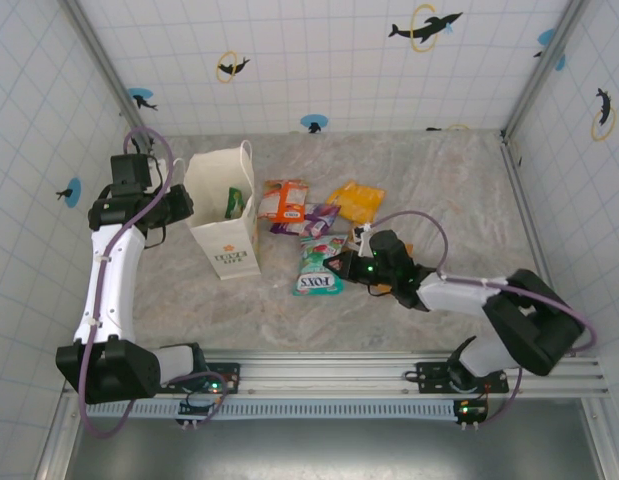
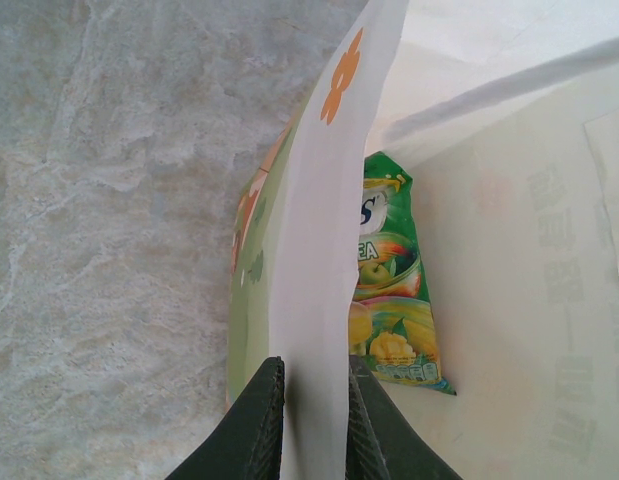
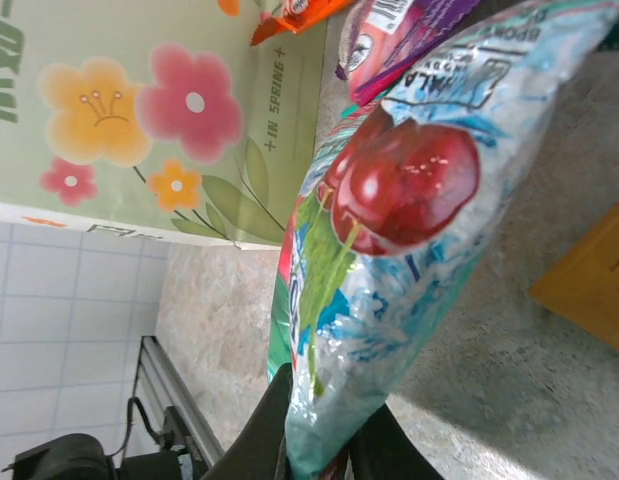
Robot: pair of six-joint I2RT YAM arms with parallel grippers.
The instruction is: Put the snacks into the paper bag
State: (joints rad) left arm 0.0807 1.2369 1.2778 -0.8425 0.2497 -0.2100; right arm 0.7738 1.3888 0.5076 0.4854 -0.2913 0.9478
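Pinching the paper bag [image 2: 319, 250] wall near the table's [image 1: 439, 310] left edge, my left gripper [image 2: 311, 378] is shut tight, arm bent. My right gripper [image 3: 324, 425], arm stretched low, squeezes the teal snack [image 3: 389, 250] mid-table.

left pincer [image 2: 314, 372]: clamped, arm extended | right pincer [image 3: 324, 410]: clamped, arm reaching left

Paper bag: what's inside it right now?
One green-yellow packet shows inside the paper bag. Whether anything lies beneath it cannot be seen: the packet and the bag's walls cover the bottom.
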